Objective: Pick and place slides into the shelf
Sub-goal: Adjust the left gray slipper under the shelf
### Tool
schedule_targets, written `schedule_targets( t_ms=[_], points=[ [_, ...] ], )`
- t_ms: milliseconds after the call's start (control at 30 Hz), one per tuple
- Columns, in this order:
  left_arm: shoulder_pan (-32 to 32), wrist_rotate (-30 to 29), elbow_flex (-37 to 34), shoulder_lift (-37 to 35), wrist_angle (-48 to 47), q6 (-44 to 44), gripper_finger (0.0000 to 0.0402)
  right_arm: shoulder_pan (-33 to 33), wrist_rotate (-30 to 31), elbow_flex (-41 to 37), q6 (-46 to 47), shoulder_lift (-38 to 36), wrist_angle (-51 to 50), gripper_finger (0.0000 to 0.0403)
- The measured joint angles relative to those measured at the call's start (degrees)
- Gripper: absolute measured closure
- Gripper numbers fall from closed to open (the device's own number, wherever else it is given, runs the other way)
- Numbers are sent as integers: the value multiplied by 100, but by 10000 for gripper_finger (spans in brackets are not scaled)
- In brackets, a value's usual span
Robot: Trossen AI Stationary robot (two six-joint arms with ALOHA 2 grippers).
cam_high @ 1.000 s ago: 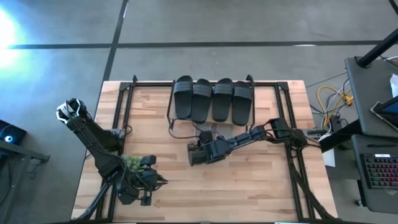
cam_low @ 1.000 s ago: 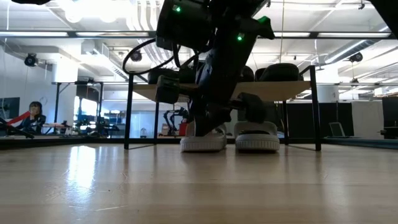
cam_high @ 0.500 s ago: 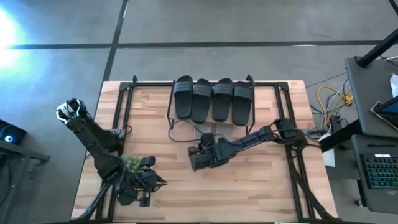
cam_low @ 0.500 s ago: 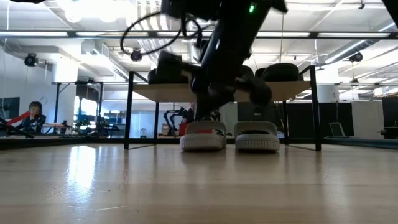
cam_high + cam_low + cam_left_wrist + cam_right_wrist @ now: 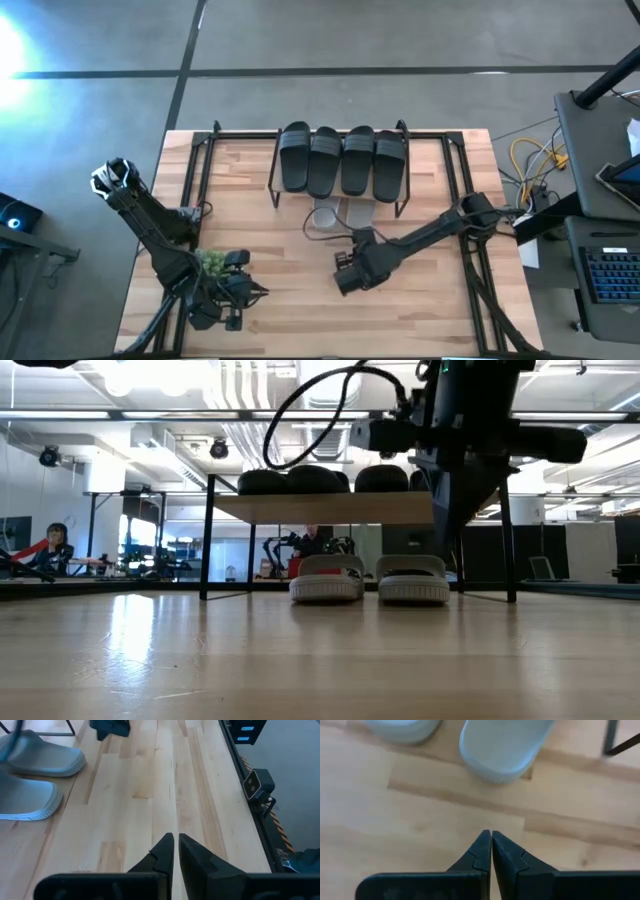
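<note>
The shelf [image 5: 330, 508] stands at the table's far middle. Several black slides [image 5: 340, 160] lie side by side on its wood top board. Two light grey slides [image 5: 327, 578] [image 5: 413, 578] sit soles down under that board, their near ends [image 5: 325, 215] sticking out toward me. My right gripper [image 5: 491, 837] hangs shut and holds nothing. It points steeply down at bare wood just near of the grey slides [image 5: 505, 745], right of the table's middle [image 5: 345, 278]. My left gripper [image 5: 176, 840] waits shut at the near left [image 5: 258, 293].
A small green spiky plant [image 5: 210, 262] sits beside my left arm. A black frame [image 5: 200, 150] runs along the table's edges. Bare wood stretches between the two grippers and along the near edge. A person [image 5: 55, 545] sits far off in the room behind.
My right gripper has drawn back from the shelf, toward the table's near edge and to the right. It has risen and tipped steeper downward, and it has stayed shut. The grey slides have stayed in place under the board.
</note>
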Motion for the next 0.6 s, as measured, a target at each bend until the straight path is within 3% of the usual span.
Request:
schedule_targets(
  t_ms=[367, 600],
  points=[
    [0, -19, -15, 0, 2, -2, 389, -409, -129, -686, -255, 107, 591, 394],
    [0, -17, -15, 0, 4, -4, 389, -590, 371, -759, -252, 109, 673, 394]
  ],
)
